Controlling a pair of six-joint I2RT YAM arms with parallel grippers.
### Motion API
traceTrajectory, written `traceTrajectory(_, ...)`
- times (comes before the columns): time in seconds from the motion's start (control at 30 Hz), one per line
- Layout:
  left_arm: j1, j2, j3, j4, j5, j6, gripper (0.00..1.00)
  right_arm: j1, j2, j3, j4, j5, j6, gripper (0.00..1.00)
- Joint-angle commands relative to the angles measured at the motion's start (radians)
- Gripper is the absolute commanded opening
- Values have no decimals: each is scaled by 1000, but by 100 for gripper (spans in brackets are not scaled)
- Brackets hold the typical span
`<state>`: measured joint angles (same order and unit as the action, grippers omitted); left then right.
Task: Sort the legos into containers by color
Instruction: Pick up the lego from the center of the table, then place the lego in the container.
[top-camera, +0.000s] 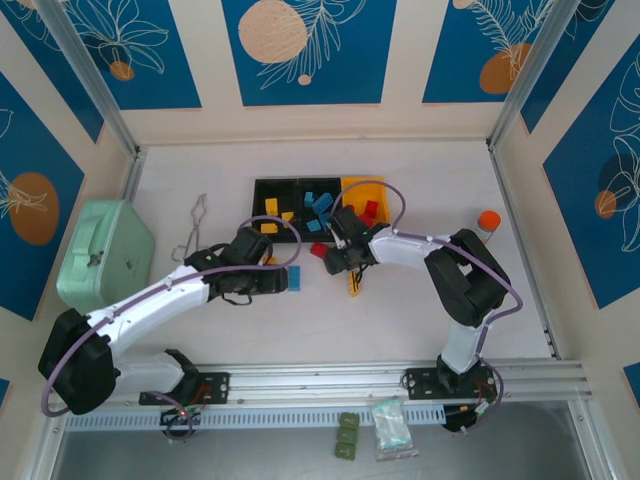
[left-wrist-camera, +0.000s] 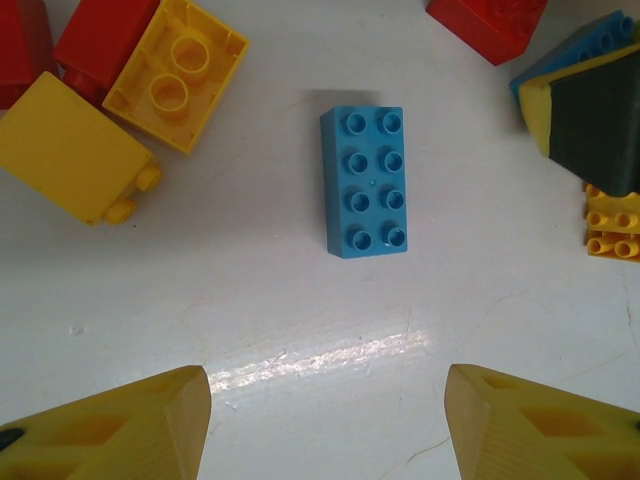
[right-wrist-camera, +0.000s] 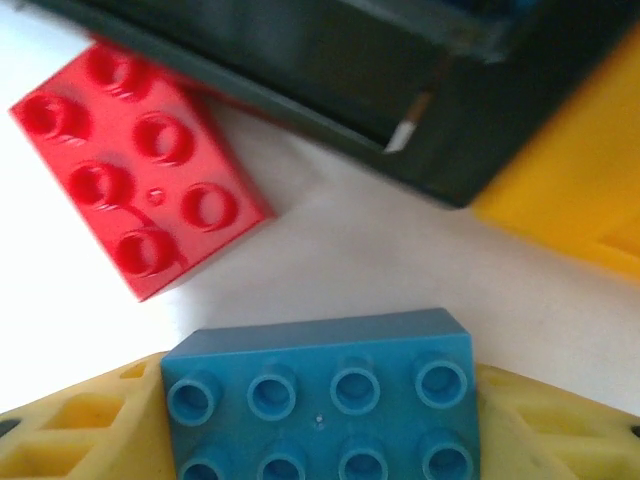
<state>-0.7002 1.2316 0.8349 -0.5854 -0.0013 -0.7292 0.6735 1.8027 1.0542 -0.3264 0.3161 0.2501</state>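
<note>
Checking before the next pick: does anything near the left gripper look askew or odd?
Yes, in the left wrist view. The upside-down yellow brick shows its hollow underside; the tipped yellow brick beside it points its studs sideways. The blue brick sits flat, studs up. Nothing looks damaged.

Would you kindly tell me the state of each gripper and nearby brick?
Left gripper, open, empty.
Right gripper, shut on held blue brick.
Loose blue brick, flat, studs up.
Red brick, flat, studs up.
Yellow brick, upside down.
Second yellow brick, on its side.
</note>
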Motion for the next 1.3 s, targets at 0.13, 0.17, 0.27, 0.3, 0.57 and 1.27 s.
traceTrajectory(0.13,15,3,7,41,-1,-12,63,77,-129,6,-89,1,9,55)
traceTrajectory(0.17,16,2,9,46,1,-12,63,78,-148,12,-103,-8,15,55)
traceTrajectory(0.27,22,-6,13,67,16,-15,63,65,-188,62,-145,-49,33,55)
traceTrajectory(0.3,26,-9,15,71,18,-15,63,55,-188,88,-157,-62,39,55)
traceTrajectory(0.57,44,-51,15,54,17,-25,63,-43,-10,388,-262,-160,69,56)
traceTrajectory(1.27,59,-139,-49,19,-2,-79,63,-132,341,837,-440,-161,101,70)
